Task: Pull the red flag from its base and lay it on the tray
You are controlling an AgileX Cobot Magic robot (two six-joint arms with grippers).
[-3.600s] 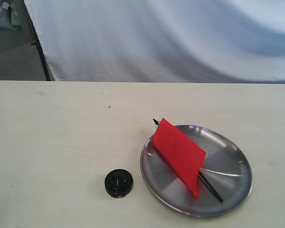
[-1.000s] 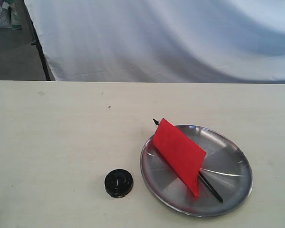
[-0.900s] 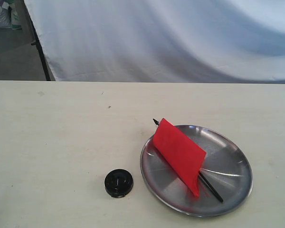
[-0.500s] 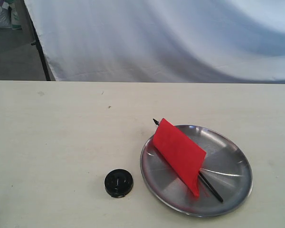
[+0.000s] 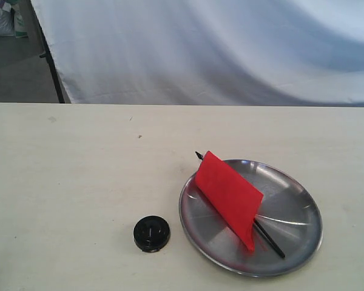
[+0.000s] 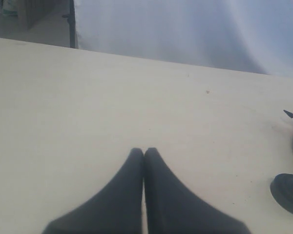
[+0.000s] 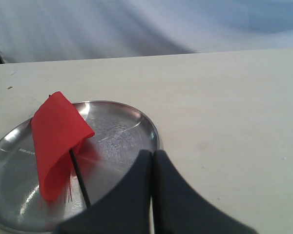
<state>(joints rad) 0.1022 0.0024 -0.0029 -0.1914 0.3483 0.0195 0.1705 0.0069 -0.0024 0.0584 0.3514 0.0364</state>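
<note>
The red flag (image 5: 229,197) lies across the silver tray (image 5: 294,209), its black stick slanting from the far rim toward the front; the right wrist view shows the flag (image 7: 56,136) on the tray (image 7: 122,134) too. The black base (image 5: 151,233) stands alone on the table left of the tray, with its edge (image 6: 289,193) at the border of the left wrist view. My left gripper (image 6: 144,152) is shut and holds nothing, away from the base. My right gripper (image 7: 152,154) is shut and holds nothing, short of the tray's near rim. Neither arm appears in the exterior view.
A white cloth backdrop (image 5: 218,48) hangs behind the pale table (image 5: 79,170). A dark stand leg (image 5: 51,60) and a grey floor show at the far left.
</note>
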